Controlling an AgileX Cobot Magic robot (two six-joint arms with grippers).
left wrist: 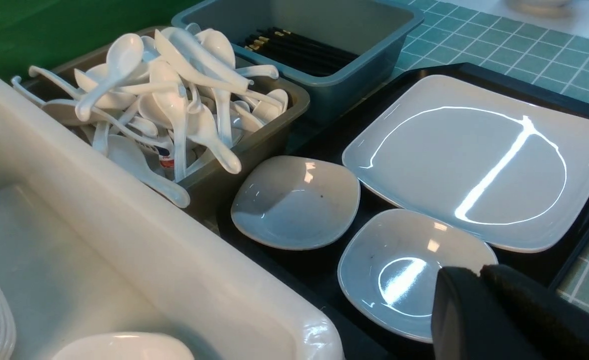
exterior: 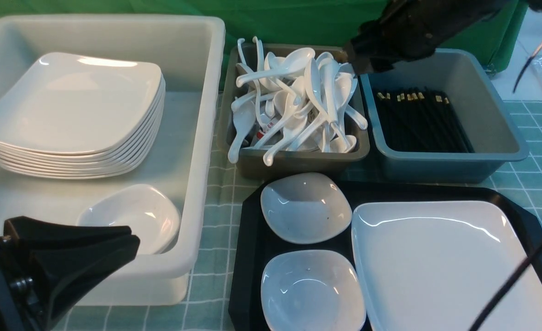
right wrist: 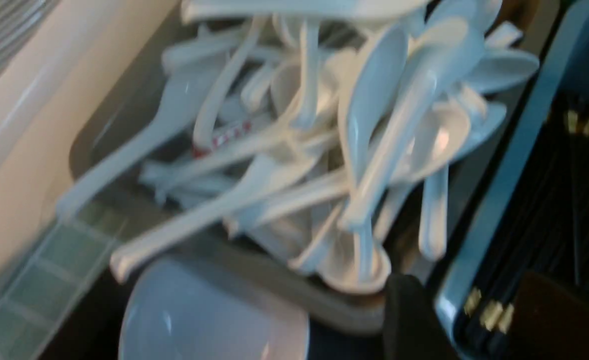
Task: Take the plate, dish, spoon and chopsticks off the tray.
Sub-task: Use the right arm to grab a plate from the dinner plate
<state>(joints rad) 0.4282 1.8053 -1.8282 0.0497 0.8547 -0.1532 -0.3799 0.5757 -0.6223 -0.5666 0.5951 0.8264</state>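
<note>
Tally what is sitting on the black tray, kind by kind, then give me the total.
Large plate: 1
Small dishes: 2
Total on the tray: 3

A table covered in pale green checked cloth carries four things. A large white plastic bin fills the left side, running from near to far. At the far middle sits a smaller olive-grey bin, just beside the white one. A blue-grey bin stands close against its right side. The black tray lies near and right, its far edge just in front of the two smaller bins.
</note>
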